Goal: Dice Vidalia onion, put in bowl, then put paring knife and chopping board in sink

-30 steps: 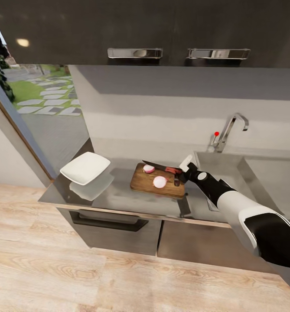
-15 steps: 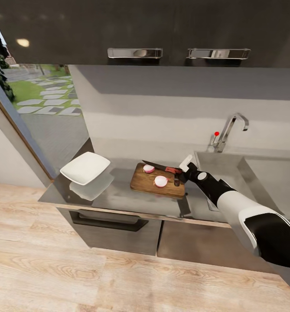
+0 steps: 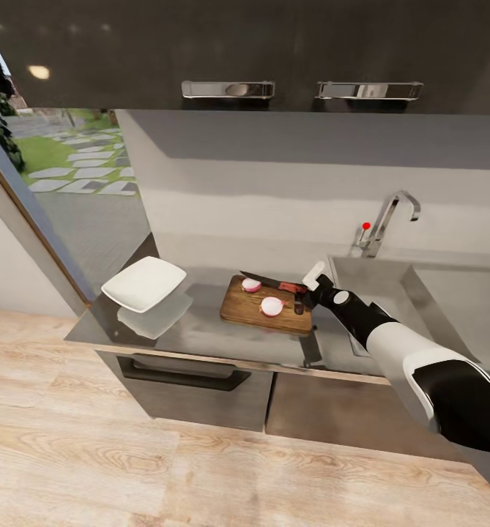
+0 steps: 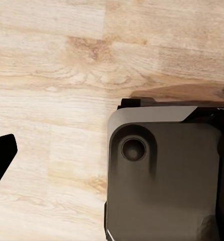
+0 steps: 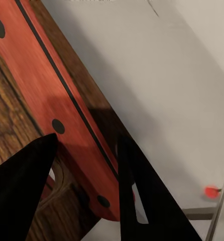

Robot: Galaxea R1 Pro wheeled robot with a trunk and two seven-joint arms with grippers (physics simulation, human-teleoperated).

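Note:
The brown chopping board (image 3: 245,306) lies on the light-grey countertop (image 3: 201,333), left of the sink (image 3: 380,289). Two cut onion pieces rest on the board, one (image 3: 251,285) toward the wall and one (image 3: 272,307) nearer the front. The paring knife (image 3: 291,287) lies across the board's far right corner, its blade pointing left. My right gripper (image 3: 302,293) is at that corner and is shut on the red handle (image 5: 51,100), with a black finger (image 5: 16,191) on each side. The white bowl (image 3: 143,283) sits at the counter's left end. One black fingertip (image 4: 1,155) of my left gripper hangs over the wooden floor.
A chrome faucet (image 3: 391,219) with a red knob (image 3: 366,226) stands behind the sink. Dark upper cabinets (image 3: 274,51) hang above the counter. A window (image 3: 61,176) is at the left. My own grey base (image 4: 162,175) lies below the left wrist.
The nearer onion piece has shifted very slightly to the right on the board. The right arm and knife have hardly moved.

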